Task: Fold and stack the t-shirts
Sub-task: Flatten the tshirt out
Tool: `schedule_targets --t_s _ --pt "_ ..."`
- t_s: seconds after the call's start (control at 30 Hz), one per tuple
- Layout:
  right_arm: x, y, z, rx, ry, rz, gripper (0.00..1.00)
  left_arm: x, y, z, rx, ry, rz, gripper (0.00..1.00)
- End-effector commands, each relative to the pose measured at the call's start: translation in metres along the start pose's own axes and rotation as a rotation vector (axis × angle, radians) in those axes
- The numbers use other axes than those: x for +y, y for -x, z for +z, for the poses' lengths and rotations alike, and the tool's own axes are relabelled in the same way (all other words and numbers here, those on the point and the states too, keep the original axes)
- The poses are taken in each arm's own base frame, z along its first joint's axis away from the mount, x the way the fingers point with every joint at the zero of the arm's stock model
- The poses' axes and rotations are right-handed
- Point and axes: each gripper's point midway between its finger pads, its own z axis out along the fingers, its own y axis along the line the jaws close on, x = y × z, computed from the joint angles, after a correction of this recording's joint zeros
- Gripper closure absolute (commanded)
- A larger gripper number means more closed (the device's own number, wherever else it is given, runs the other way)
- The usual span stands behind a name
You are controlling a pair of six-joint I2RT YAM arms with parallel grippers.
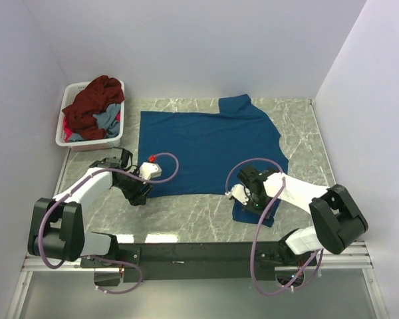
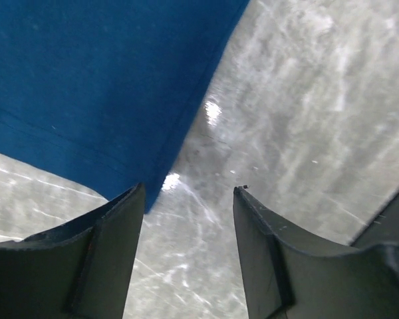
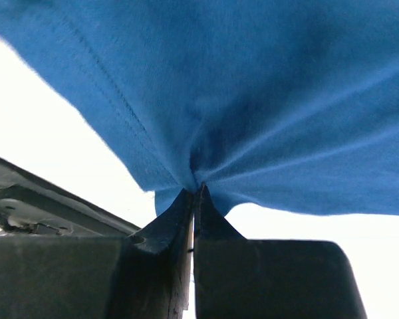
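A deep blue t-shirt [image 1: 206, 146] lies spread on the marble table, its hem toward the left. My left gripper [image 1: 143, 193] is open and empty over bare table just beside the shirt's near left corner [image 2: 130, 183]. My right gripper [image 1: 243, 193] is shut on a pinch of the blue shirt [image 3: 253, 100] at its near right edge, with a sleeve hanging below it. A dark maroon t-shirt [image 1: 92, 101] and a grey-blue one [image 1: 106, 119] lie heaped in the white basket.
The white plastic basket [image 1: 63, 136] stands at the back left corner of the table [image 1: 186, 216]. White walls close in the left, back and right sides. A black rail runs along the near edge.
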Motion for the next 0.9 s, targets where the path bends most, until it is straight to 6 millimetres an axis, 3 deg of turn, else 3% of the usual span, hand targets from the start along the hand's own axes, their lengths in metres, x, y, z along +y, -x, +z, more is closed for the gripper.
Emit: schedule_targets --t_s 0.0,0.23,0.5,0.73,0.87 --pt "-0.003 0.015 -0.02 -0.086 -0.012 -0.001 1.0 0.015 0.012 0.005 -0.027 0.083 0.147 0.4" --pt "-0.005 0.013 -0.03 -0.109 -0.021 0.018 1.0 0.028 0.015 0.012 -0.007 0.156 0.24 0.5" --pt "-0.009 0.004 -0.049 -0.161 -0.058 0.052 1.0 0.022 -0.018 0.014 0.095 0.143 0.291 0.74" --pt "-0.008 -0.006 -0.074 -0.244 -0.13 0.052 1.0 0.014 -0.018 0.001 0.075 0.164 0.291 0.99" --pt "-0.007 -0.011 -0.092 -0.296 -0.154 0.059 1.0 0.008 -0.01 -0.011 0.039 0.175 0.302 0.99"
